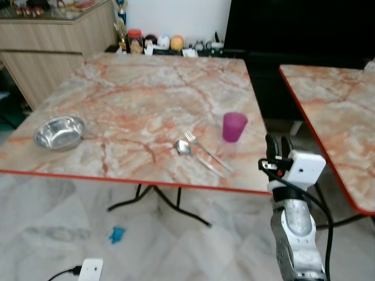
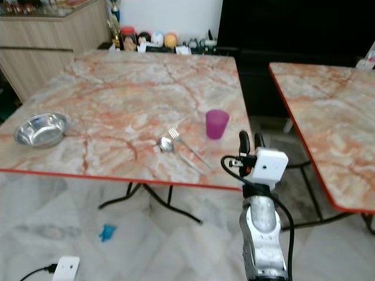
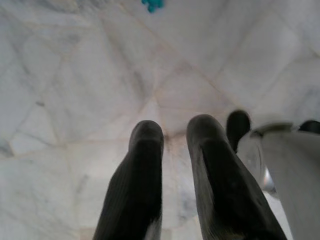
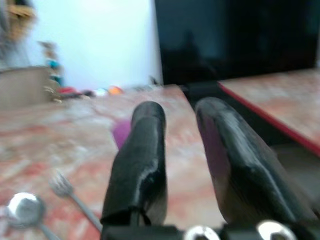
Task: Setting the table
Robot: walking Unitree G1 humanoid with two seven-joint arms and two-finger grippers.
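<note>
On the marble table [image 1: 146,88], a purple cup [image 1: 234,127] stands near the front right. A fork [image 1: 205,150] and a spoon [image 1: 184,147] lie side by side just left of it. A steel bowl [image 1: 58,132] sits at the front left. My right gripper [image 1: 279,145] is raised at the table's front right corner, a little short of the cup. It points forward past the right of the cup [image 4: 121,132], and its fingers [image 4: 142,150] are slightly open with nothing between them. My left gripper [image 3: 175,131] hangs over the floor, a narrow gap between its fingers, empty.
A second marble table [image 1: 334,111] stands to the right across a narrow gap. At the back left is a wooden sideboard [image 1: 53,41], with small items [image 1: 158,42] along the wall. A blue scrap [image 1: 116,235] lies on the floor.
</note>
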